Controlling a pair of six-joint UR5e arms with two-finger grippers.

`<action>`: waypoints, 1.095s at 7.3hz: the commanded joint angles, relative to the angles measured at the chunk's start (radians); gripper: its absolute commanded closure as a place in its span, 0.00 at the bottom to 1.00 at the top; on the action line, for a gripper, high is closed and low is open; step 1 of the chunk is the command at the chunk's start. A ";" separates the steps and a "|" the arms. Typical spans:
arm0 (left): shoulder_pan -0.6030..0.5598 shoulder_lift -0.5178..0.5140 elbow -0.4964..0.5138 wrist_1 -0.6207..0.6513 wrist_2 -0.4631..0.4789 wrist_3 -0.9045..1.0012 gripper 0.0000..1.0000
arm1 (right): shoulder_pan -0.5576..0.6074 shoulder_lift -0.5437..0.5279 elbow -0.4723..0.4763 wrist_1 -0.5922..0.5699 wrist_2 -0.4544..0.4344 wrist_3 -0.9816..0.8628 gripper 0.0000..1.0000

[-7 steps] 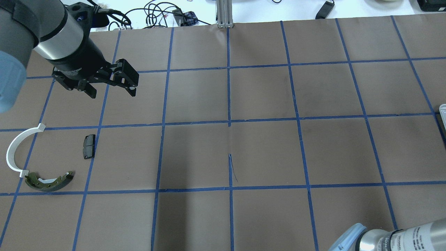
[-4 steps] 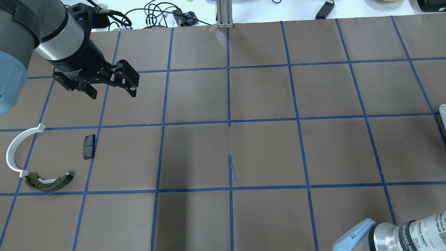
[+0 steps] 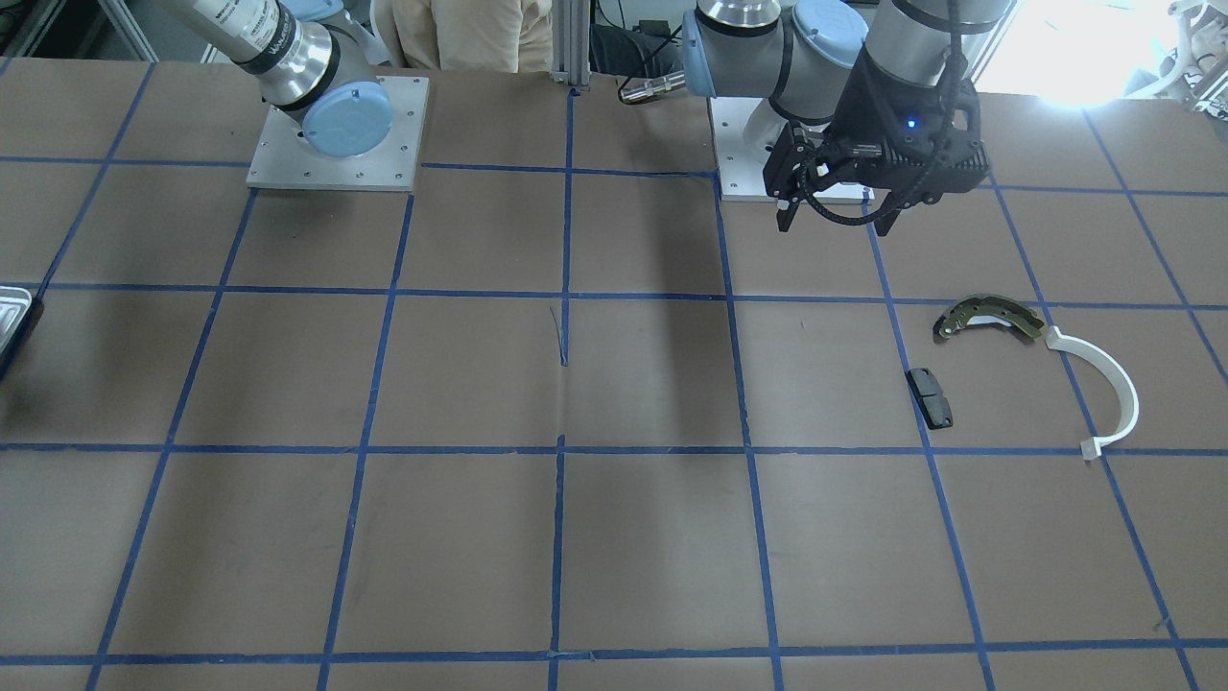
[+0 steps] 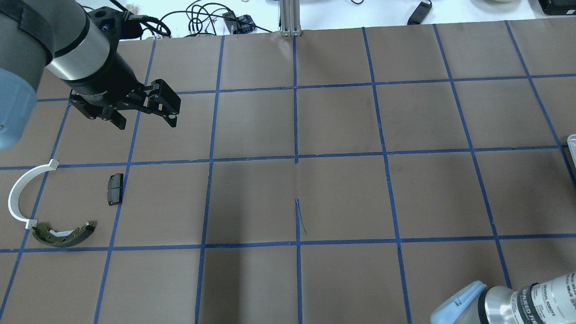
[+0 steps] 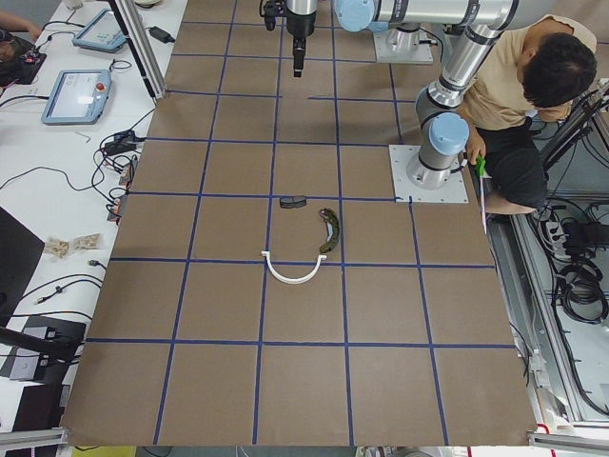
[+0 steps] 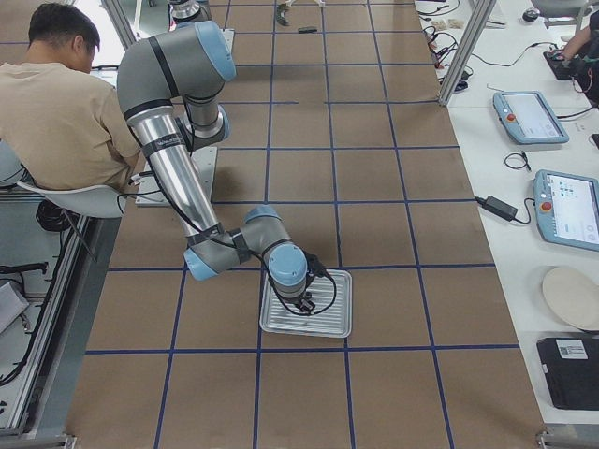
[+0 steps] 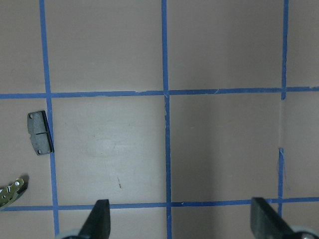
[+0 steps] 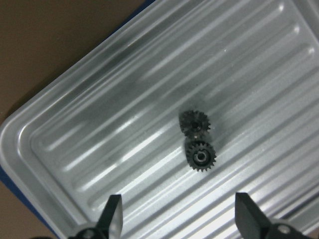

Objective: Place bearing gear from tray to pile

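The ridged grey-white tray point(image 8: 75, 149) lies under my right gripper point(image 8: 179, 219), which is open and empty above it. Two small black bearing gears point(image 8: 200, 156) lie side by side in the tray. The tray point(image 6: 323, 313) also shows in the exterior right view, and only its edge point(image 4: 572, 148) shows in the overhead view. The pile lies at the left: an olive brake shoe point(image 4: 63, 235), a white arc point(image 4: 20, 193) and a black pad point(image 4: 114, 189). My left gripper point(image 4: 145, 119) is open and empty, beyond the pile.
Cables and small devices point(image 4: 202, 18) lie past the table's far edge, by an aluminium post point(image 4: 290, 18). A person point(image 6: 56, 94) sits beside the robot bases point(image 3: 336, 134). Tablets point(image 6: 562, 201) lie on a side table.
My right arm's elbow has shifted a little at the overhead view's bottom right corner. My left gripper has barely moved and stays open. The pile has not moved.
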 commanded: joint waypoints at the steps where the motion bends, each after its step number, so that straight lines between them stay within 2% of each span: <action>1: 0.000 0.005 -0.004 0.000 0.000 0.000 0.00 | 0.004 0.005 0.009 -0.020 0.036 -0.007 0.29; 5: 0.000 0.006 -0.005 0.000 0.000 0.000 0.00 | 0.004 0.035 0.009 -0.067 0.036 -0.035 0.42; 6: 0.000 0.005 -0.005 0.000 0.000 0.000 0.00 | 0.005 0.034 0.008 -0.067 0.033 -0.031 0.56; 8: -0.002 0.006 -0.010 0.000 -0.002 -0.014 0.00 | 0.007 0.035 0.009 -0.064 0.033 -0.032 0.64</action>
